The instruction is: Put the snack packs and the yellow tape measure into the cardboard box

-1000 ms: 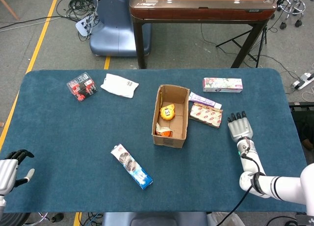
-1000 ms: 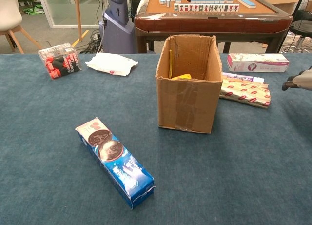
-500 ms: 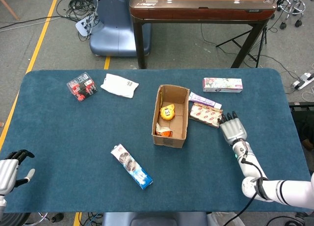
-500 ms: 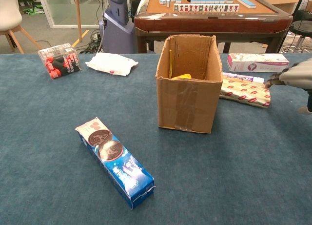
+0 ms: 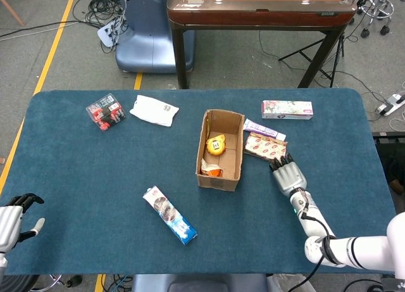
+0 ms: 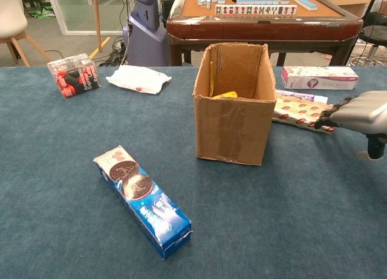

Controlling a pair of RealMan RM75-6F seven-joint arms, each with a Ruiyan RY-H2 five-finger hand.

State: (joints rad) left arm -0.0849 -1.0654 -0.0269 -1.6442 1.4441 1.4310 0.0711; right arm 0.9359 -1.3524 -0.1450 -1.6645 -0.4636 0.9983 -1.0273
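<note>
**One red-patterned pack within reach, several more scattered**

Already inside the cardboard box [image 5: 221, 149]: the yellow tape measure [image 5: 216, 144] and an orange packet [image 5: 211, 171] at the near end. Still out on the blue table cloth [image 5: 76, 171]:

- red-patterned snack pack [image 5: 266, 147], flat, just right of the box, partly over a slim white-and-purple pack [image 5: 263, 129];
- blue cookie sleeve [image 5: 169, 214], near the front edge, well apart from the box;
- white pouch [image 5: 154, 109] and clear red-and-black pack [image 5: 105, 111], far left corner;
- pink-and-white carton [image 5: 287, 109], far right.

Right hand [image 5: 288, 174]: empty, fingers extended and spread, tips at the near edge of the red-patterned pack; true contact not resolvable from either camera. Left hand [image 5: 14, 217]: raised at the near left corner, loosely curled, holding nothing.

Probably light, thin and crinkly, that red-patterned pack; film wrap likely slick, contents likely crushable. Best taken across the short width near the middle, thumb under the near long edge, gentle pressure only. Risk of dragging the slim pack beneath along with it.
</note>
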